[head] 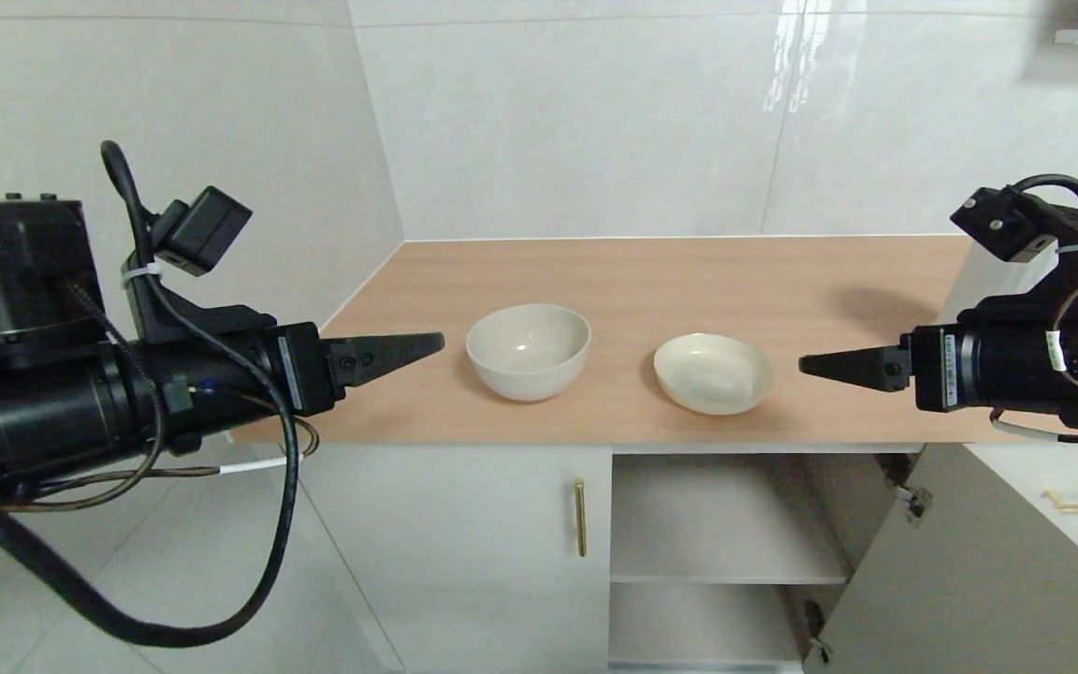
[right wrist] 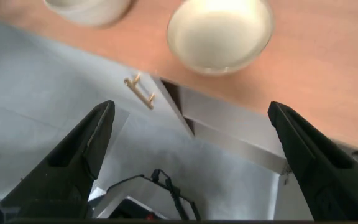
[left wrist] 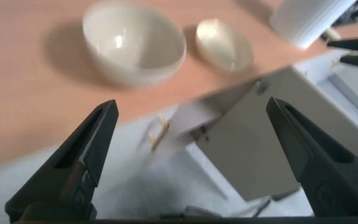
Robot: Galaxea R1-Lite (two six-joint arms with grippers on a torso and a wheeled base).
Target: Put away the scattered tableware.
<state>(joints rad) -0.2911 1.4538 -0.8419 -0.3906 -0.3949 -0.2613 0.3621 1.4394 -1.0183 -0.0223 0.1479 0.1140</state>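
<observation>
You have two pieces of tableware on the wooden worktop (head: 689,271), both near its front edge and standing apart from each other. The deeper bowl (head: 528,351) sits upright towards the left end. The shallow bowl (head: 713,373) sits further towards the right end, above the open cupboard, and its inside looks turned a little towards the deeper bowl, though you cannot be sure of that tilt.

Your left gripper (head: 436,344) hangs in the air just off the worktop's left front corner. It points along the front edge at the deeper bowl and is near it but not touching. From the head view its fingers overlap, so look at the left wrist view: there they stand spread wide with nothing between them. Your right gripper (head: 806,363) faces the other way, level with the shallow bowl and clear of it. In the right wrist view its fingers are likewise released and bare.

Under the worktop's front edge, a closed door carries a brass handle (head: 579,517). Beside it the cupboard door (head: 923,580) hangs open, its lower part cut off by the frame, and a shelf (head: 721,552) shows inside.

At the worktop's right end a white ribbed object (left wrist: 309,22) is cut off in the left wrist view and mostly hidden behind the right arm in the head view. You cannot tell what it is.
</observation>
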